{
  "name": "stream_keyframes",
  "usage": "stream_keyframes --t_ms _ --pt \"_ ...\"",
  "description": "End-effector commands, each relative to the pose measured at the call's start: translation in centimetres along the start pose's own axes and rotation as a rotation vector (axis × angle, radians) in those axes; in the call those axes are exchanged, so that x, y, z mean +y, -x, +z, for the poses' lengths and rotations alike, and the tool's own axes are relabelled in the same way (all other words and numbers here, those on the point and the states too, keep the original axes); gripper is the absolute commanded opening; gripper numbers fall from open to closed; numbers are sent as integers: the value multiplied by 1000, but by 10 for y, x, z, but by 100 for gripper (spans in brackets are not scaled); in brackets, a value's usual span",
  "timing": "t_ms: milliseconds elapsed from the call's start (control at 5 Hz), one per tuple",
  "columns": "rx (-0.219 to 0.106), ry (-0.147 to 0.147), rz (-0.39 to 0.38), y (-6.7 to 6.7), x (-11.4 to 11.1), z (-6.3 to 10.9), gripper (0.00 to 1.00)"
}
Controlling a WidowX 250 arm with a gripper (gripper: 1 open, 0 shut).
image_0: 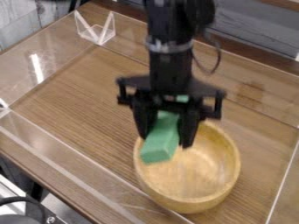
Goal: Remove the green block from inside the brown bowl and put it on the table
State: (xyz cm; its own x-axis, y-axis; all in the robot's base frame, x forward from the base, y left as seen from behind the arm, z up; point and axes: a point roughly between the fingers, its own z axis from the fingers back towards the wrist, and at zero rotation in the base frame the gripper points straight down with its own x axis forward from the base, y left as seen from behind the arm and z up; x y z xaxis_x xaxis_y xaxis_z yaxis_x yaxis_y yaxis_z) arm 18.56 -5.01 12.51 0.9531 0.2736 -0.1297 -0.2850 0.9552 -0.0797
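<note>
Seen from the single camera view, one black gripper has its jaws closed on one green block, which hangs below them. Taking the brown bowl as the landmark, the block appears over the bowl's far left part in the picture, its lower end overlapping the inside; the exact height above the bowl cannot be told. One bowl is there, round, light tan and thick-rimmed, with a pale inside, and no second block shows in the part of it that is visible.

The block is a plain, bright green bar, thick and elongated, with straight edges. It is tilted rather than level, its upper end partly covered by the dark gripper, its lower end reaching toward the bottom of the picture. Its visible broad face looks evenly coloured, without any marking.

Around the bowl lies one table, brown and wood-grained with darker streaks. Well apart from the bowl, toward the picture's upper left, is one clear, angular object with pale edges. To the bowl's left, beyond a clear plastic wall, one black cable curves in the picture's lower left corner.
</note>
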Motion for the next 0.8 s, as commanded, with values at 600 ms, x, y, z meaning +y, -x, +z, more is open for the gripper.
stream_keyframes --t_ms 600 --pt "-123 34 -83 -16 19 48 0"
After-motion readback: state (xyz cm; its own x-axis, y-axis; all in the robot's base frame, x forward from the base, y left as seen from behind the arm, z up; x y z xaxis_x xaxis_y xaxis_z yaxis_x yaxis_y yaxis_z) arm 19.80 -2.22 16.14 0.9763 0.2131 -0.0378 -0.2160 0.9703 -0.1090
